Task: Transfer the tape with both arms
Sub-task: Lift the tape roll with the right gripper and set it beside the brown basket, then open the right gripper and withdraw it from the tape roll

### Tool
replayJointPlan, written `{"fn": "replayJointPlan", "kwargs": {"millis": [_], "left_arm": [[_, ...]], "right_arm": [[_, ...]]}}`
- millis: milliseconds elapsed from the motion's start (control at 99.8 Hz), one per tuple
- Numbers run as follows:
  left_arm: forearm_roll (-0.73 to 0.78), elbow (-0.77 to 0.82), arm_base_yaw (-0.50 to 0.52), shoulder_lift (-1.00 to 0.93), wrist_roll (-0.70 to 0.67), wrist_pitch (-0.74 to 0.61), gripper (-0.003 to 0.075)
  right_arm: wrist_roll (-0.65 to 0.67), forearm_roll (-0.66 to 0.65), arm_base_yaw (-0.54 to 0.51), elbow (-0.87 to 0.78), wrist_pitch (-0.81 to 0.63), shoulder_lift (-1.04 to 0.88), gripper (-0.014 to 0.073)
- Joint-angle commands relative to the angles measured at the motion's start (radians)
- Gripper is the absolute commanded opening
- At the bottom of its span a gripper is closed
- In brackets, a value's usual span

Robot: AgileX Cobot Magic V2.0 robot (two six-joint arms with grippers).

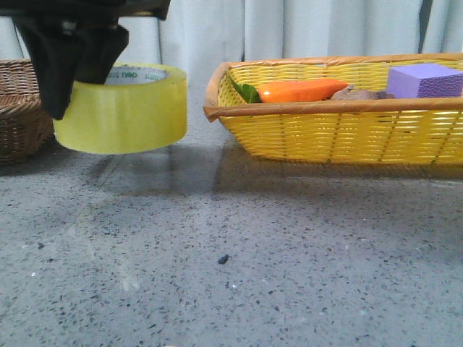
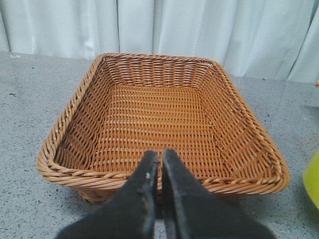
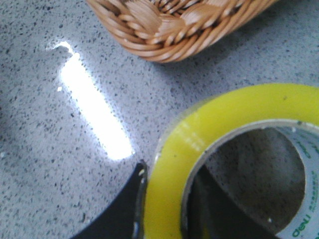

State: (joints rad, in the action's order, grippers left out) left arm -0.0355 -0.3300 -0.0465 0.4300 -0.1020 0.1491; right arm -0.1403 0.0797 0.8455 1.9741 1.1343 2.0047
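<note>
**Tape Held Aloft by Right Arm, Handover Pending**

Nearest the front camera lies bare speckled table (image 1: pixel 231 289). Above it, on the left, the tape (image 1: pixel 123 108) hangs clear of the surface, its shadow visible below. A black gripper grips it at the roll's left edge.

The right wrist view identifies this as the right gripper (image 3: pixel 164 209): one finger lies outside the yellow wall, the other inside the core, so the jaws are closed across the tape wall. The roll sits slightly tilted, held at one side only.

The left gripper (image 2: pixel 160 194) has its fingers pressed together with nothing between them. It faces the empty brown basket (image 2: pixel 75 174); a yellow sliver of tape shows at that view's edge.

Farther back in the front view, the brown basket (image 1: pixel 22 108) stands behind the tape, and the yellow basket (image 1: pixel 333 130) sits to the right, holding a carrot (image 1: pixel 300 90) and a purple block (image 1: pixel 425 81).

Hazards, as judged from this state:
- One-sided grip: the roll may rotate or slip if jolted.
- The left jaws must open before receiving; a closed approach would knock the tape loose.
- Premature release by the right would drop the roll, which could then roll off.
</note>
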Motion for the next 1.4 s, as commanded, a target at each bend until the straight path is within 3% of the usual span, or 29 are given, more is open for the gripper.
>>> {"fn": "replayJointPlan", "kwargs": {"millis": [0, 311, 591, 862, 962, 1112, 1273, 1343, 1393], "left_arm": [[-0.005, -0.037, -0.008, 0.010, -0.008, -0.071, -0.0021], [-0.005, -0.037, -0.008, 0.010, -0.008, -0.067, -0.0021], [-0.009, -0.037, -0.008, 0.010, -0.008, -0.054, -0.0020], [-0.013, -0.053, -0.008, 0.010, -0.008, -0.044, -0.0020], [-0.013, -0.090, -0.021, 0.010, -0.008, -0.016, -0.0013], [-0.013, -0.114, -0.070, 0.010, -0.008, -0.052, 0.0104], [-0.013, -0.114, -0.122, 0.010, -0.008, -0.113, 0.0377], [-0.014, -0.114, -0.136, 0.010, -0.008, -0.149, 0.0442], [-0.047, -0.118, -0.146, 0.010, -0.008, -0.156, 0.0440]], "right_arm": [[-0.010, -0.011, 0.000, 0.034, -0.071, -0.040, -0.0060], [-0.010, -0.013, 0.000, 0.032, -0.052, -0.012, -0.0037], [-0.010, -0.013, 0.000, 0.032, -0.023, -0.012, 0.0254], [-0.010, -0.027, 0.000, 0.033, -0.004, -0.069, 0.0252], [-0.010, -0.060, 0.000, 0.033, 0.005, -0.130, 0.0167], [-0.010, -0.071, 0.000, 0.033, 0.004, -0.221, -0.0076], [0.002, -0.086, 0.000, 0.030, 0.006, -0.314, -0.0067], [0.013, -0.109, 0.000, 0.030, 0.010, -0.350, -0.0067], [0.019, -0.124, 0.000, 0.030, 0.012, -0.374, -0.0067]]}}
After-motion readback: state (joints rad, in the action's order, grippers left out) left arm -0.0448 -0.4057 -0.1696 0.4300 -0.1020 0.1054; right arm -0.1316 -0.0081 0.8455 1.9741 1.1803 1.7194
